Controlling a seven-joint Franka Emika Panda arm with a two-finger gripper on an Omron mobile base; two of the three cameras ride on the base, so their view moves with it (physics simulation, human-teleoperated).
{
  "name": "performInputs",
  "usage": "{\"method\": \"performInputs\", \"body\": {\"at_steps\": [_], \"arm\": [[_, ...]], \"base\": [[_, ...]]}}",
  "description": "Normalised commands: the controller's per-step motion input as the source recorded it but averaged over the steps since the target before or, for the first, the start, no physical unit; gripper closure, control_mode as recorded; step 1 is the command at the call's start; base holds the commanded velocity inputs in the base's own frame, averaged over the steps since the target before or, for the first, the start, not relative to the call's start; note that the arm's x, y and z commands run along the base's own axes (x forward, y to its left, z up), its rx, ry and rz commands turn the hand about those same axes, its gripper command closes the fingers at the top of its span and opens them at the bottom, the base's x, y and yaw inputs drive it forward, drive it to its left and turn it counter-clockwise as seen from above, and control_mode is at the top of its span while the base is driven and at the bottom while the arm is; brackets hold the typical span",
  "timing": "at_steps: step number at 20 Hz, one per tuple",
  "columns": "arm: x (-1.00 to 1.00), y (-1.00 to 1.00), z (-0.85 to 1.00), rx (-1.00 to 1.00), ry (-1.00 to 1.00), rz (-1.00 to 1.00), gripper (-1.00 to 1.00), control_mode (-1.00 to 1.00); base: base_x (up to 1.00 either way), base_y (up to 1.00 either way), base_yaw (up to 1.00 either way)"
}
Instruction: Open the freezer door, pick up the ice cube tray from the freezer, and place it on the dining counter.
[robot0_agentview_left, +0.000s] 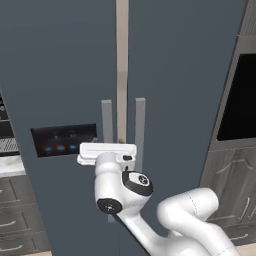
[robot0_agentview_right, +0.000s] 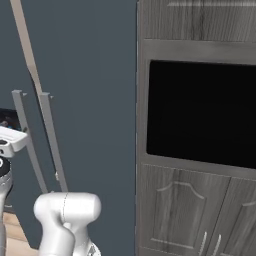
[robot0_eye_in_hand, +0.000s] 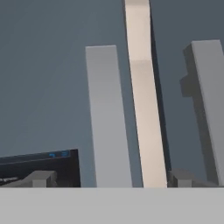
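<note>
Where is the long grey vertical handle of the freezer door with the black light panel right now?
In the left base view the long grey handle stands left of the beige centre seam, just right of the black panel of blue lights and behind the open gripper.

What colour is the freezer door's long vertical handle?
Plain light grey handle on the slate blue-grey freezer door; clearest in the hand view.

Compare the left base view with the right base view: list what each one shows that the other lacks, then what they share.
Left base view alone: pale counter and grey drawers at far left, and the arm's dark-capped joints.

Right base view alone: nothing new, only a closer look at the grey wood-grain cabinet doors below the large black recess.

Both: the black panel of blue lights on the freezer door (only its edge in the right base view), the grey wood-grain cabinet doors, the two long grey vertical handles, the freezer's and the plain door's, the pale seam between the closed doors, and the white arm.
</note>
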Motion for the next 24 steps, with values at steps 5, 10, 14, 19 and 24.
{"method": "performInputs", "body": {"at_steps": [5, 10, 14, 19, 24], "arm": [[0.21, 0.13, 0.00, 0.00, 0.00, 0.00, -1.00, -1.00], [0.19, 0.00, 0.00, 0.00, 0.00, 0.00, -1.00, -1.00], [0.14, 0.00, 0.00, 0.00, 0.00, 0.00, -1.00, -1.00], [0.18, -0.02, 0.00, 0.00, 0.00, 0.00, -1.00, -1.00], [0.13, -0.04, 0.00, 0.00, 0.00, 0.00, -1.00, -1.00]], "base": [[0.00, 0.00, 0.00], [0.00, 0.00, 0.00], [0.00, 0.00, 0.00], [0.00, 0.00, 0.00], [0.00, 0.00, 0.00]]}}
